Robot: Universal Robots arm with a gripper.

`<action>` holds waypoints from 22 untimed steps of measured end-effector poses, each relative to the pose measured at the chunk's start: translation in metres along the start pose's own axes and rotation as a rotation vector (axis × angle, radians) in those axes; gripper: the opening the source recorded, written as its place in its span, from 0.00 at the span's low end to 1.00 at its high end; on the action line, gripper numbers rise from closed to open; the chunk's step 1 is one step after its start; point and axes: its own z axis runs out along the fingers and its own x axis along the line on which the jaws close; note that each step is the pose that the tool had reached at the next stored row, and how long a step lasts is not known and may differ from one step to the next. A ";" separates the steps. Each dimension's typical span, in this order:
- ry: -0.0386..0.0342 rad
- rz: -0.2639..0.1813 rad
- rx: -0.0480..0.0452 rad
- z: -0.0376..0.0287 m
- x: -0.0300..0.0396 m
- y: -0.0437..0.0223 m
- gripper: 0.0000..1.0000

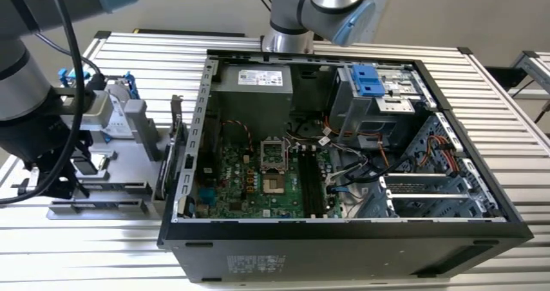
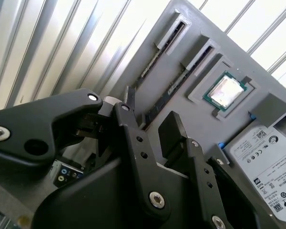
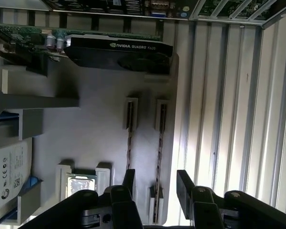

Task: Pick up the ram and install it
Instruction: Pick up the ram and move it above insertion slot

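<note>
Fingers (image 3: 183,185) wide over a ram (image 3: 159,152) in the tray (image 3: 95,124), open case (image 1: 344,246) in exterior view, card (image 3: 119,50) in first wrist view.

Ram (image 3: 160,143) near end hidden under pincer (image 3: 155,174); hard drive (image 3: 7,176) cut off by frame edge.
</note>
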 end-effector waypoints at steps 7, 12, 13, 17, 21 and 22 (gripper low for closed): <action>0.0001 0.000 0.0000 0.0064 0.0001 0.0001 1.00; 0.0000 0.000 0.0006 0.0104 -0.0001 0.0002 1.00; 0.0000 0.000 0.0008 0.0113 -0.0001 0.0002 1.00; 0.0000 0.000 0.0010 0.0139 -0.0001 0.0002 1.00; 0.0000 0.000 0.0011 0.0142 -0.0001 0.0002 1.00; 0.0001 0.000 0.0010 0.0143 -0.0001 0.0002 1.00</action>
